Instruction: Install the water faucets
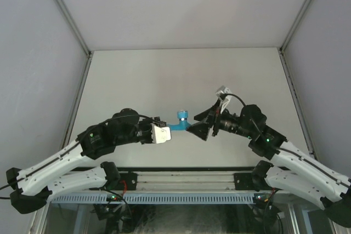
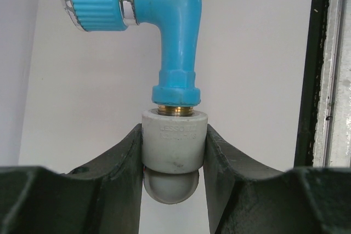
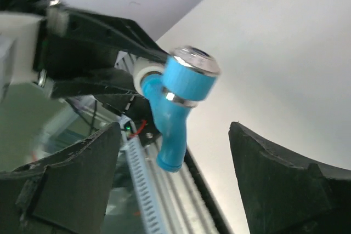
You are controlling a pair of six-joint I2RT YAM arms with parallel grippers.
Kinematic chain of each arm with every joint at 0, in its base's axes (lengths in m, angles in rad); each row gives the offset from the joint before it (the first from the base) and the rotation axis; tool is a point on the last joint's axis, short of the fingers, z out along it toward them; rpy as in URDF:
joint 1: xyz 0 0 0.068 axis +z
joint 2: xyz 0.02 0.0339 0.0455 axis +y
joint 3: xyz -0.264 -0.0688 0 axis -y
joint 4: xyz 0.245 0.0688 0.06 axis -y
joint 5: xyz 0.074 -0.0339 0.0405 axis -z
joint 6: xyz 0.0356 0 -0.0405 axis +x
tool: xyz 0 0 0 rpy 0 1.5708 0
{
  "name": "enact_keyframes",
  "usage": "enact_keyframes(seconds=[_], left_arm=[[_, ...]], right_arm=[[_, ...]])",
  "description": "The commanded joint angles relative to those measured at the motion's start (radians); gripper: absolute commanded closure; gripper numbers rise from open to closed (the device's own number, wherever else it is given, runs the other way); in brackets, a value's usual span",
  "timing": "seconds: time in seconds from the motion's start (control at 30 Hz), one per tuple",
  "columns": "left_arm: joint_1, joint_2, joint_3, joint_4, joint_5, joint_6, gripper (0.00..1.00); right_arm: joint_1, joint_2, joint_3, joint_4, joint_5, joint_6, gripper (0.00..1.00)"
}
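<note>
The bright blue faucet [image 1: 180,121] is held in mid-air between the two arms, above the near part of the table. Its brass threaded end sits in a white-grey pipe fitting [image 2: 174,146]. My left gripper [image 2: 174,135] is shut on that fitting, one finger on each side. In the left wrist view the faucet [image 2: 175,36] rises straight up from the fitting, its ribbed handle at top left. My right gripper [image 3: 175,127] is open. The faucet's spout [image 3: 171,135] hangs between its spread fingers without touching them. In the top view the right gripper [image 1: 196,128] is at the faucet's right end.
A small white and silver part [image 1: 222,90] is mounted on the right gripper. A toothed rail [image 1: 181,197] runs along the near edge between the arm bases. Grey walls and metal frame posts [image 1: 82,89] enclose the table.
</note>
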Motion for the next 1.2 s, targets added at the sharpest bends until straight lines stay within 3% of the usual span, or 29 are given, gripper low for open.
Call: enact_keyframes(seconds=[0.0, 0.13, 0.2, 0.27, 0.4, 0.6, 0.8, 0.97, 1.17], left_arm=[[0.001, -0.005, 0.019, 0.028, 0.050, -0.017, 1.00], [0.000, 0.010, 0.033, 0.000, 0.081, -0.013, 1.00], [0.000, 0.019, 0.042, -0.015, 0.105, -0.014, 1.00], [0.000, 0.023, 0.046, -0.023, 0.139, -0.014, 1.00], [0.001, 0.028, 0.053, -0.048, 0.183, -0.010, 1.00], [0.002, 0.029, 0.061, -0.064, 0.234, -0.011, 1.00], [0.001, 0.042, 0.067, -0.071, 0.242, -0.012, 1.00], [0.002, 0.047, 0.064, -0.053, 0.239, -0.022, 1.00], [0.001, 0.039, 0.054, -0.025, 0.228, -0.032, 1.00]], right_arm=[[0.001, -0.103, -0.006, 0.031, -0.065, -0.437, 0.19], [0.034, -0.166, -0.026, -0.064, -0.191, -0.899, 0.22], [0.100, -0.205, -0.030, -0.187, -0.226, -1.249, 0.25], [0.182, -0.222, -0.040, -0.237, -0.146, -1.473, 0.21], [0.316, -0.208, -0.046, -0.251, 0.106, -1.676, 0.18], [0.405, -0.189, -0.085, -0.149, 0.326, -1.803, 0.16], [0.451, -0.148, -0.101, -0.059, 0.347, -1.845, 0.18], [0.477, -0.108, -0.111, -0.012, 0.286, -1.803, 0.29], [0.481, -0.087, -0.117, 0.028, 0.224, -1.668, 0.57]])
